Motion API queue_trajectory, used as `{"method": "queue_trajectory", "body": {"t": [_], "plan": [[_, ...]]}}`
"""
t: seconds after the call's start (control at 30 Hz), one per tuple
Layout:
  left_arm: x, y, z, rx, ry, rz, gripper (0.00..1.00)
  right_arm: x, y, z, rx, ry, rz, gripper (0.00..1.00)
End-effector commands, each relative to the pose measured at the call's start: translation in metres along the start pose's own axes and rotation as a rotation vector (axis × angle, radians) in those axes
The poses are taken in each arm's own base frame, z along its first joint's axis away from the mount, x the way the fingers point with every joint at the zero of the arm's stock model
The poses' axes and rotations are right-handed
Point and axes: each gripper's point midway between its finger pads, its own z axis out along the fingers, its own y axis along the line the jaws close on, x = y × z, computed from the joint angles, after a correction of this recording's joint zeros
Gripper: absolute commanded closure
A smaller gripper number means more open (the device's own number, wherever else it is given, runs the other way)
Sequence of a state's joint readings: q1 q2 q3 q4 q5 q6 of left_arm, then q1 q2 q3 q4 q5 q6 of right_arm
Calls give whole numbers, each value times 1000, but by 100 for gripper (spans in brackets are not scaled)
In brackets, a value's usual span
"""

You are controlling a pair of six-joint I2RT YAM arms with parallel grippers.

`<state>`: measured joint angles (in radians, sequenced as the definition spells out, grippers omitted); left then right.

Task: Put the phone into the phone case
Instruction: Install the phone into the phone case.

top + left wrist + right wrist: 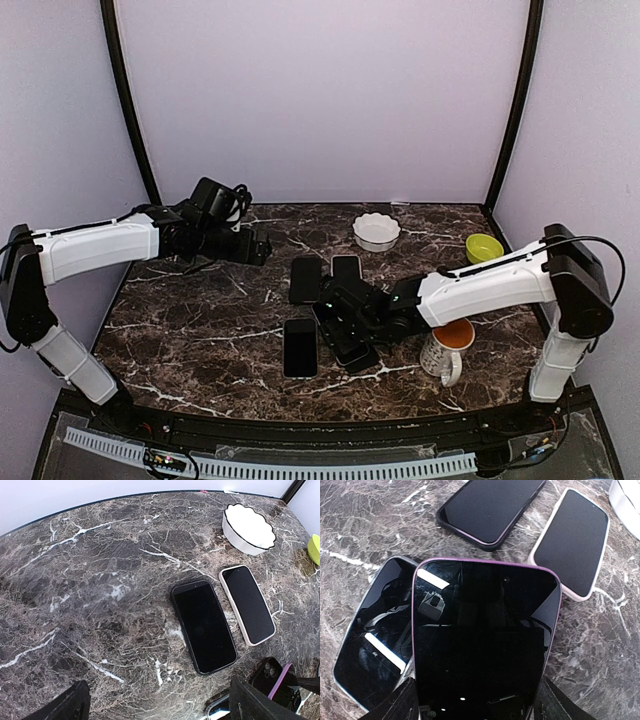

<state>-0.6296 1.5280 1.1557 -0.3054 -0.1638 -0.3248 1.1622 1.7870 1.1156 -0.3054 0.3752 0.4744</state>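
Clearly, the right hand [475,699] clamps a purple-rimmed phone [485,630] across its middle, screen up. Its long axis runs straight out from the hand, with the far end pointing toward a black-cased phone [490,507] and a white-cased phone [572,542] that lie side by side on the marble surface [200,320]. A silver-edged phone [370,650] lies flat just beside it. The left hand [258,247] hovers wide open, well apart, over the back left.
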Motion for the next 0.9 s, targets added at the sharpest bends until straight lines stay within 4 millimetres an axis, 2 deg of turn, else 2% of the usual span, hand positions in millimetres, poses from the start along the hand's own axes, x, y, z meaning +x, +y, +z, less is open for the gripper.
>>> {"method": "queue_trajectory", "body": {"t": [0.0,0.2,0.5,0.87], "plan": [[-14,-4,-13,46,-45,-28,1,-6,8,1,4,-8,30,76],[-15,-3,-13,49,-45,-33,1,-1,2,2,33,9,49,76],[-13,-4,-11,58,-36,-40,1,-16,1,-11,24,-38,53,76],[-12,-4,-10,68,-29,-50,1,-17,-10,-18,54,-50,58,77]]}}
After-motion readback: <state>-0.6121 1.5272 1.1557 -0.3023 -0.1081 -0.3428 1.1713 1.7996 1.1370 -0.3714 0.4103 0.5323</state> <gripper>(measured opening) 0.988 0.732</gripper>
